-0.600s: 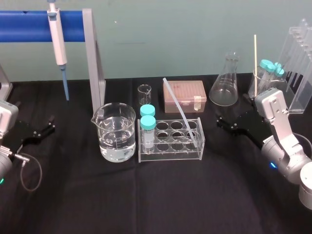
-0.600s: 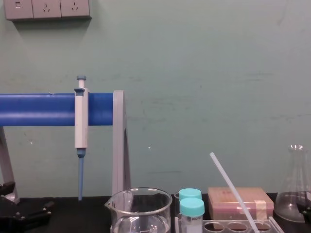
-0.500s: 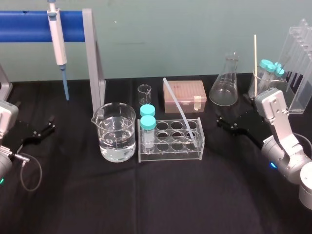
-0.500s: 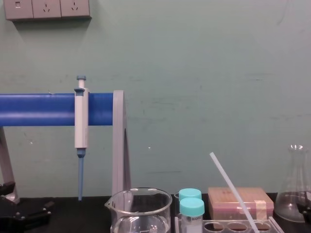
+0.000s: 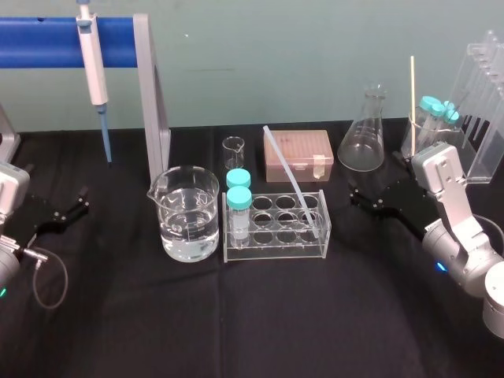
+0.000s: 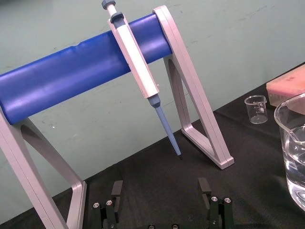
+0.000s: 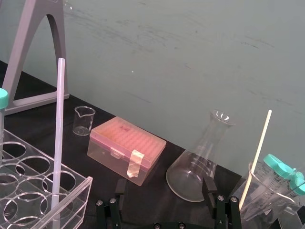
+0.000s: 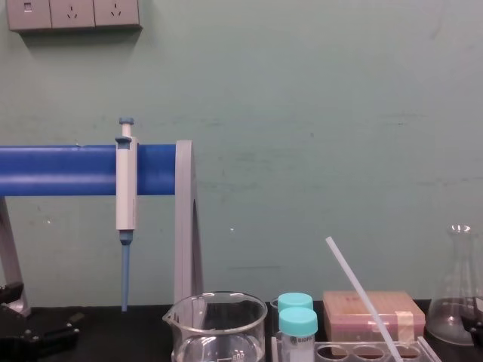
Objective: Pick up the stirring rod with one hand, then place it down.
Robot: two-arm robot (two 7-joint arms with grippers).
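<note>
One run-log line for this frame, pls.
phase: pre-grasp | stirring rod: leaning in tube rack, ungrasped | right gripper: open, right of rack | left gripper: open, parked far left

Pale green wall [image 8: 317,113], a row of sockets [image 8: 73,13] high on it, behind a black-covered table [image 5: 252,315].

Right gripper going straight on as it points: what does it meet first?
Ahead of the right gripper, likely the flask; the pink box sits just beside that line, depth unclear. The left gripper is parked far left.
</note>
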